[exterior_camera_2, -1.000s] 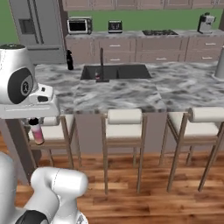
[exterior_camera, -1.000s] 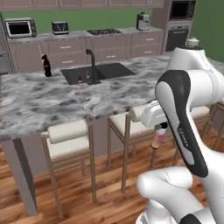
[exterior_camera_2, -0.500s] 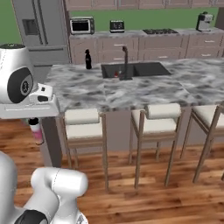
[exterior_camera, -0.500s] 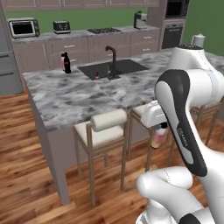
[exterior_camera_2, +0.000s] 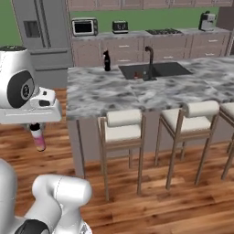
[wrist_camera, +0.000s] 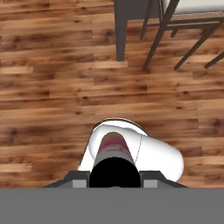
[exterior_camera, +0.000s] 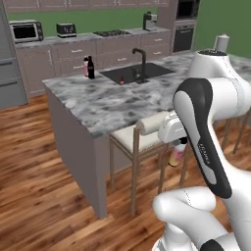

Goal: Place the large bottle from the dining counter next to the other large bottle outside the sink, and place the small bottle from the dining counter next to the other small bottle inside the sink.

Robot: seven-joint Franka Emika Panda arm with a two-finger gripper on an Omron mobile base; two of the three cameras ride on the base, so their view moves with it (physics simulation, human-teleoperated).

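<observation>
Gripper [wrist_camera: 114, 181]: jaws closed on the large bottle [exterior_camera: 177, 153], gripped near its dark cap, body hanging upright below the hand, pink above and yellow at the base; in the hand view the bottle is seen end-on, dark cap nearest, pink body pointing down at the floor [wrist_camera: 52, 87]; in the right base view the bottle [exterior_camera_2: 39, 137] hangs under the hand, over the floor, well apart from the counter. Stool [exterior_camera: 147, 128]: cream seat, wooden legs, just behind the bottle in the left base view, tucked at the counter's edge; two more stools [exterior_camera_2: 196, 114] in a row beside it. Dining counter [exterior_camera_2: 100, 93]: grey-white veined marble top, brown sides. Sink [exterior_camera_2: 157, 70]: black basin set in the counter, black faucet [exterior_camera_2: 148, 55] at its rim. Other large bottle [exterior_camera: 90, 67]: dark, upright on the counter just beside the sink's end; a pink item touches or stands close against it in the left base view, too small to name. Other small bottle [exterior_camera: 121, 81]: tiny reddish form at the sink's near edge, whether inside the basin cannot be told. Back wall: microwave [exterior_camera_2: 84, 27], toaster [exterior_camera_2: 120, 26], fridge [exterior_camera_2: 41, 32].
</observation>
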